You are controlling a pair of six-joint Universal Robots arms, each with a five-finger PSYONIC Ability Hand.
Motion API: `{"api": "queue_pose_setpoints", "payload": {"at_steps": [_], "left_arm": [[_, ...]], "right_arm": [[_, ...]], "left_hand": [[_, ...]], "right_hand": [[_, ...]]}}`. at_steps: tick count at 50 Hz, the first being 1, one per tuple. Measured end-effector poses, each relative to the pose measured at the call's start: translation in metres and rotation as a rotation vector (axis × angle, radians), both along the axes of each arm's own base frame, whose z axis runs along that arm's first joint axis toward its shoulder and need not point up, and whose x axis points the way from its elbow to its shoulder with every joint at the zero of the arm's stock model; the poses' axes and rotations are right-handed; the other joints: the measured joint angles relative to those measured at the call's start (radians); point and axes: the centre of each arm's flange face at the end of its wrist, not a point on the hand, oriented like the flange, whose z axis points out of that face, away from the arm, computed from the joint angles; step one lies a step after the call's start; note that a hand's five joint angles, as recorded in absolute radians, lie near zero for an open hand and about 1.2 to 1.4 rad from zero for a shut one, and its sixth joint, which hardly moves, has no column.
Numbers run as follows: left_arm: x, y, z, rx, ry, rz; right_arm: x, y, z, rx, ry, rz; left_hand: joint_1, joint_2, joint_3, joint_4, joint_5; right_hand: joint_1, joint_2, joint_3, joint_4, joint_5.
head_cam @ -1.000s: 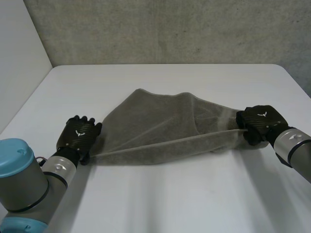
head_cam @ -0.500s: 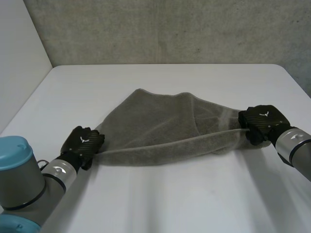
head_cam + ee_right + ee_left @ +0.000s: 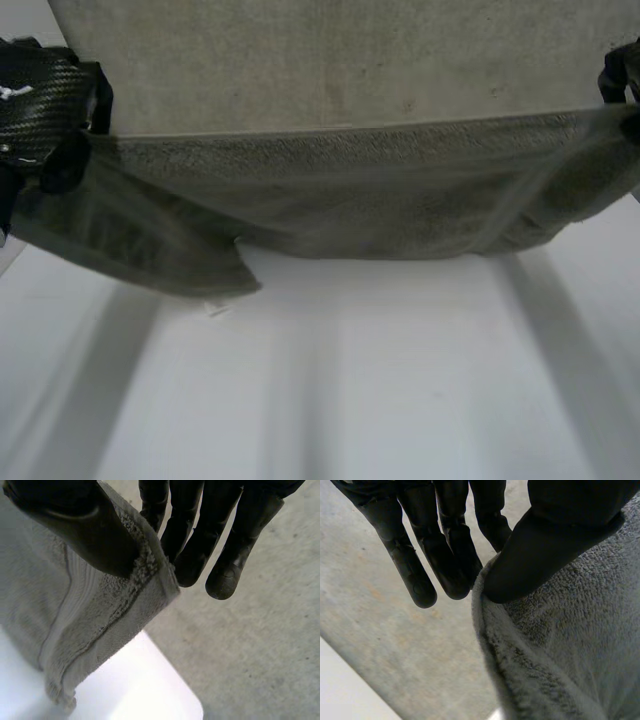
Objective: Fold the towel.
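The grey towel (image 3: 330,190) hangs in the air, stretched wide between both hands above the white table (image 3: 350,390). At the towel's left end, my left hand (image 3: 40,95) is shut on the top edge; in the left wrist view its thumb (image 3: 545,555) pinches the towel (image 3: 570,645) against the fingers (image 3: 440,555). My right hand (image 3: 620,75) is shut on the right end. There the thumb (image 3: 75,525) presses the towel's hemmed corner (image 3: 100,615) against the fingers (image 3: 200,545). The lower edge sags, and a loose corner (image 3: 235,275) droops at the left.
A grey concrete wall (image 3: 330,60) rises behind the table. The table's rounded far corner (image 3: 150,690) lies under the right hand, with concrete (image 3: 260,655) beyond it.
The left hand has shut on the towel's left end. Both hands have lifted the towel off the table and pulled it taut, up close to the head camera.
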Motion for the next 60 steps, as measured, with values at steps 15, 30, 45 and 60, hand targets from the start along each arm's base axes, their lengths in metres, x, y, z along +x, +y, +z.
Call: {"api": "queue_pose_setpoints", "payload": {"at_steps": [15, 30, 45, 60], "left_arm": [[-0.033, -0.092, -0.115, 0.383, -0.146, -0.024], [-0.065, -0.167, 0.043, -0.421, 0.077, 0.067], [-0.046, -0.142, -0.01, -0.295, 0.102, 0.093], [-0.029, -0.092, -0.199, 0.278, -0.089, 0.019]], "right_arm": [[0.028, -0.048, -0.097, 0.359, 0.418, 0.079], [0.077, -0.14, 0.036, -0.432, -0.105, -0.114], [0.076, -0.102, -0.017, -0.108, -0.073, 0.008], [0.065, -0.042, -0.206, 0.307, 0.254, 0.114]], "left_hand": [[0.0, 0.0, 0.001, 0.0, 0.0], [0.0, 0.001, 0.001, 0.0, 0.0], [0.005, 0.001, 0.001, 0.0, 0.001], [0.005, 0.001, 0.002, 0.0, 0.001]], "right_hand": [[0.0, 0.0, 0.0, 0.0, 0.001], [0.0, 0.0, 0.0, 0.0, 0.001], [0.0, 0.0, 0.002, 0.0, 0.006], [0.0, 0.0, 0.002, 0.0, 0.006]]}}
